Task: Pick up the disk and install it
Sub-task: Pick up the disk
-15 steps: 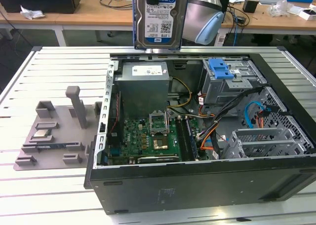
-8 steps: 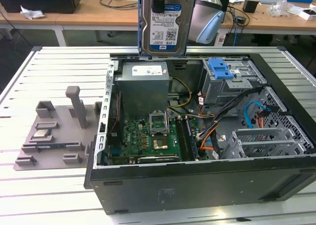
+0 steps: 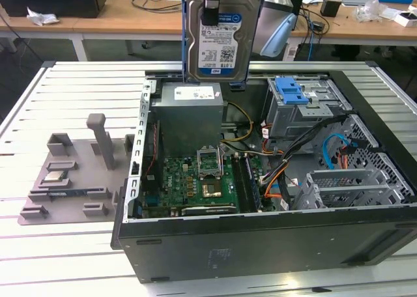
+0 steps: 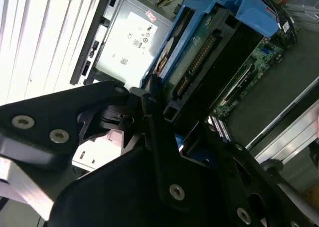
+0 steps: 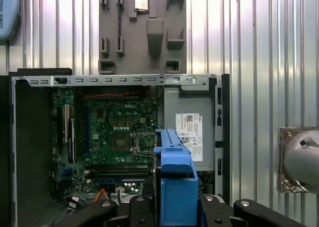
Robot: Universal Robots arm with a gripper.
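In the exterior view the gripper (image 3: 210, 7) holds the disk (image 3: 223, 40) upright, high in the air. Its label is turned toward the camera and its blue carrier (image 3: 185, 49) shows along the edges. One black finger lies across the label side, so the hand is clamped on the disk. The disk hangs above the far part of the open computer case (image 3: 260, 251), over the grey power supply (image 3: 187, 114) and apart from it. Nearer in the case lies the green motherboard (image 3: 195, 180), and toward the exterior view's right a blue bracket (image 3: 290, 90) sits on the drive cage. At the exterior view's left, on the slatted table (image 3: 39, 245), a grey fixture (image 3: 71, 180) carries a small silver chip (image 3: 55, 176). In the second wrist view the black fingers (image 4: 149, 110) close on the blue carrier, and the disk's green underside with its connector faces the lens. Beyond it are the power supply and the motherboard. In the first wrist view the carrier's blue edge stands between the gripper's black links, over the place where motherboard and power supply meet. The grey fixture lies on the table beyond the case.
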